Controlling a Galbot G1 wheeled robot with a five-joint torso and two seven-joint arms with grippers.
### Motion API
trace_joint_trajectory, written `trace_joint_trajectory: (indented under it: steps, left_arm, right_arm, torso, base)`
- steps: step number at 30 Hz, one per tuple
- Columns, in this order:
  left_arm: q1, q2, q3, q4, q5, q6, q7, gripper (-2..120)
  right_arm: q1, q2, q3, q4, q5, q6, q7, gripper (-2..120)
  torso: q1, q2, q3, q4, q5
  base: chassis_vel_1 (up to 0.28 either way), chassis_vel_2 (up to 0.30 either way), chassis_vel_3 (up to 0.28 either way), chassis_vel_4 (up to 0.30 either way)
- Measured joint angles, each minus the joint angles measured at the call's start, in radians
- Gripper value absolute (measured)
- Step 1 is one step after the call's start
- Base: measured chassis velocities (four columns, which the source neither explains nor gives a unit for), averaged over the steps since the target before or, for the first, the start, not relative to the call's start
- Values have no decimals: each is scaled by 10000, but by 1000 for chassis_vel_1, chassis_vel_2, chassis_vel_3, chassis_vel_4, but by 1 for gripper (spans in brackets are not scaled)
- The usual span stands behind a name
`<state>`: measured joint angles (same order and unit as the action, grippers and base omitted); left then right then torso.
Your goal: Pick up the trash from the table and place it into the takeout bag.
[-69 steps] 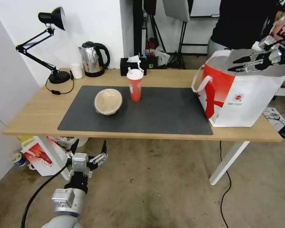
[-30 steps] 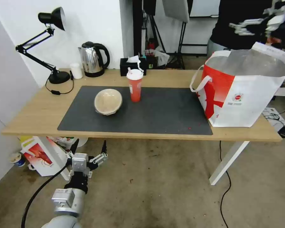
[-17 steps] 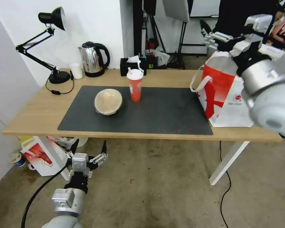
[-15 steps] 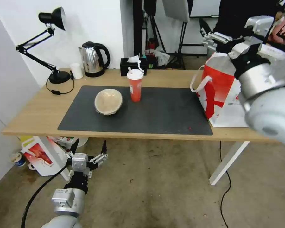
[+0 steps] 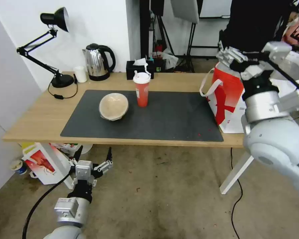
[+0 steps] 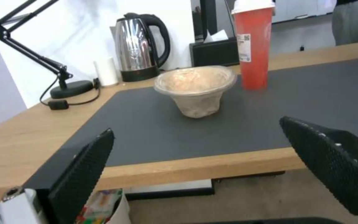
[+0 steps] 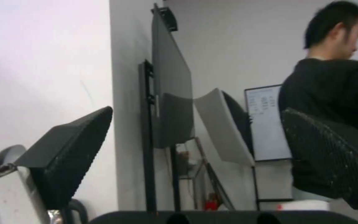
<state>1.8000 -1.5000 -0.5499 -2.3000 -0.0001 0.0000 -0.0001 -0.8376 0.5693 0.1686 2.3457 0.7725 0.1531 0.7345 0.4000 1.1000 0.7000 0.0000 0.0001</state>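
A tan paper bowl [image 5: 113,106] stands upright on the dark grey mat [image 5: 162,116] of the table [image 5: 40,116]; a red cup [image 5: 142,89] with white lid and straw stands just right of it. The left wrist view shows both, the bowl [image 6: 195,88] upright beside the cup [image 6: 251,46]. The takeout bag [image 5: 226,94] stands at the table's right end, largely hidden behind my right arm. My right gripper [image 5: 224,49] hovers open and empty above the bag's far left corner, also open in its wrist view [image 7: 197,110]. My left gripper [image 5: 93,156] points level, open, in front of the table's front edge [image 6: 196,126], a little above the table top's height.
A black desk lamp [image 5: 61,80], a steel kettle [image 5: 98,61], a small white cup [image 5: 79,73] and a black tissue box [image 5: 139,68] line the table's back edge. A white box with a lobster picture [image 5: 45,162] sits on the floor under the left end. A person in black [image 5: 255,20] stands behind the bag.
My right arm lifted away from the bag's opening, swung left and toward me, and now its big joint covers the bag's right part. The left arm, bowl and cup have not moved.
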Motion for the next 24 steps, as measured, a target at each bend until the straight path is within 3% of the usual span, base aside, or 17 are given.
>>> trace_joint_trajectory:
  steps: [3,8,18,24]
  left_arm:
    - [0,1,0,0,0,0,1,100]
    - [0,-1,0,0,0,0,0,100]
    - [0,0,-1,1,0,0,0,100]
    - [0,0,-1,0,0,0,0,100]
  right_arm:
    - [-1872,719,995,648,-736,18,-221,100]
    - [-3604,1335,1405,1303,-1566,261,-682,100]
    - [-4783,1808,1273,1424,-3078,617,-852,100]
    - [-5669,1969,1203,1372,-4390,951,-271,100]
  torso:
    - [0,0,0,-1,-1]
    - [-1,0,-1,-1,-3]
    - [-1,0,0,1,-2]
    - [0,0,-1,1,-1]
  base:
    - [0,0,0,0]
    - [0,0,0,0]
    - [0,0,0,0]
    - [0,0,0,0]
